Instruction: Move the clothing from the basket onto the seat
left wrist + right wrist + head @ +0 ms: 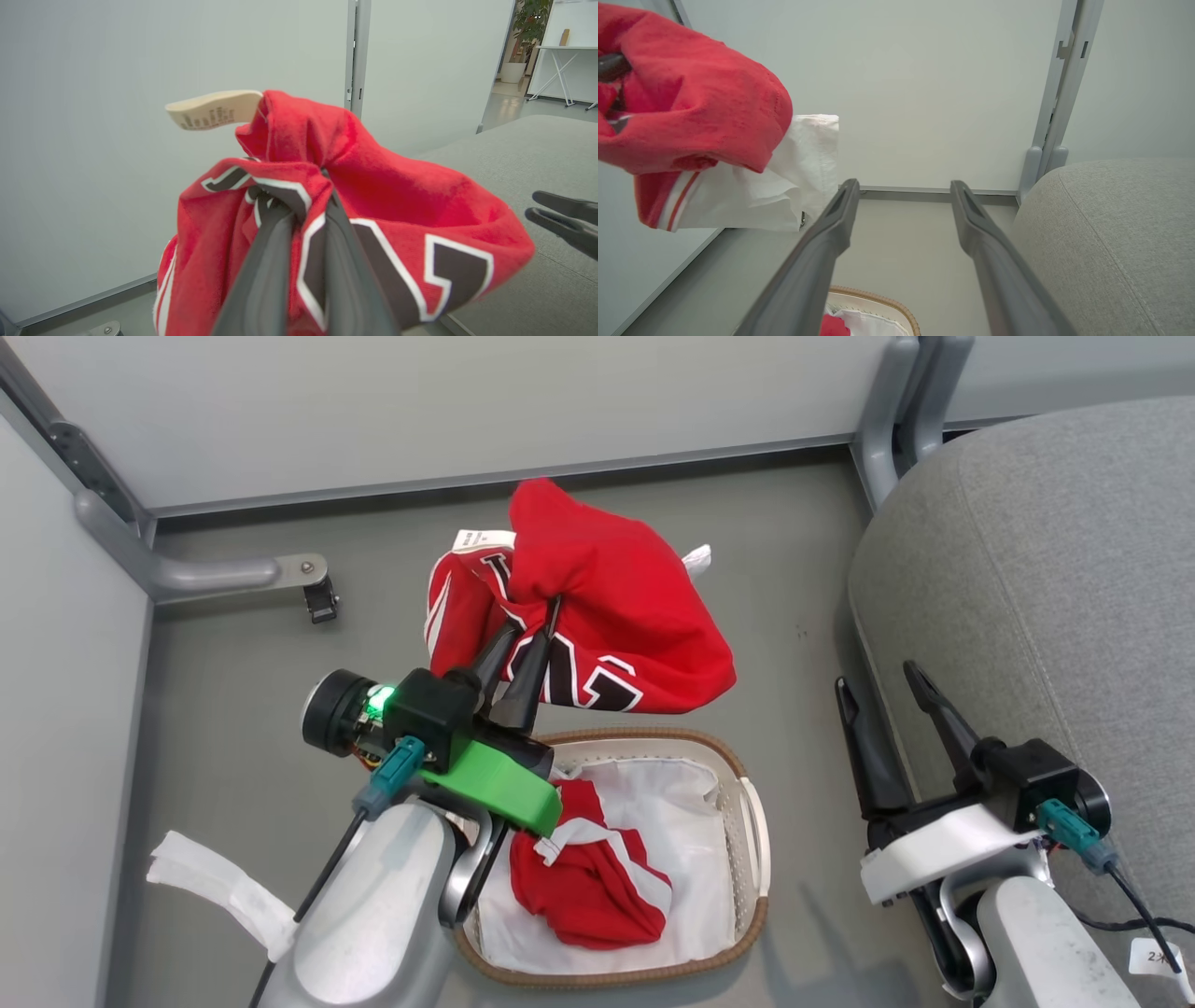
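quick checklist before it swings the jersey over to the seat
1. Left gripper shut on jersey: ok.
2. Jersey lifted clear of basket: ok.
3. Seat has bare room: ok.
4. Way to seat free: cannot tell; open right gripper sits by its edge.
5. Basket emptied: not ok; striped garment inside.

Two long dark fingers form the left gripper (537,613), set on a bright green bracket (495,789) beside a black block (425,709) with a green light (378,698); the right gripper (878,674) sits on a white bracket (934,854). Each smooth silver forearm (373,915) carries a teal plug (392,777) and black cable (322,877)
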Controlling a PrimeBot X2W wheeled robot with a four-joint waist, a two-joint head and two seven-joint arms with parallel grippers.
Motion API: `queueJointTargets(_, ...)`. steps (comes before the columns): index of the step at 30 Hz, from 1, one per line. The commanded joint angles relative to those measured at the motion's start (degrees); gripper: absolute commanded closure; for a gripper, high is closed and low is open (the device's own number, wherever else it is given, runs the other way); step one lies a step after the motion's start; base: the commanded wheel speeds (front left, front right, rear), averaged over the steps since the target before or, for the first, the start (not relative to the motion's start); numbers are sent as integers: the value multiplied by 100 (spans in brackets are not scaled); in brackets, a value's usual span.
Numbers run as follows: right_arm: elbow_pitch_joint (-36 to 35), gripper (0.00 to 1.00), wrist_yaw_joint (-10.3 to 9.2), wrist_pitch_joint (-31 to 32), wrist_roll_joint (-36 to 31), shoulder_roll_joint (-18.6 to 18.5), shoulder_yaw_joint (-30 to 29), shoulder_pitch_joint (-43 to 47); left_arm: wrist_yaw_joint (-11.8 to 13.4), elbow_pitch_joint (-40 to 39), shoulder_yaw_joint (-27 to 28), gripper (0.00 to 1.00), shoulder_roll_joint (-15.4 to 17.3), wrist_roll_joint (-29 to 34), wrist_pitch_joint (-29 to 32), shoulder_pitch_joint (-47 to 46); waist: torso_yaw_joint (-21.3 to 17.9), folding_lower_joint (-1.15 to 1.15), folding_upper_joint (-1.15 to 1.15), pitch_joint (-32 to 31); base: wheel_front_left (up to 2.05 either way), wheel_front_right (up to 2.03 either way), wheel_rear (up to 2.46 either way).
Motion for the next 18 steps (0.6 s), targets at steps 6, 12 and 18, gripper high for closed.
queueJointTargets(6, 71, 0, -2, -25, -15, 17, -5, 221, -25, -239, -56, 100, 21, -47, -3, -4, 26, 0, 0, -182, 0, 0, 0)
queueJointTargets(12, 91, 0, -2, -25, -28, 42, 17, 305, -25, -485, -34, 100, 22, -86, -3, -18, 23, 0, 0, -282, 0, 0, 0)
queueJointTargets(18, 106, 0, -2, -25, -7, 52, 45, 319, -25, -523, -35, 100, 21, -35, -3, 111, -8, 0, 0, -307, 0, 0, 0)
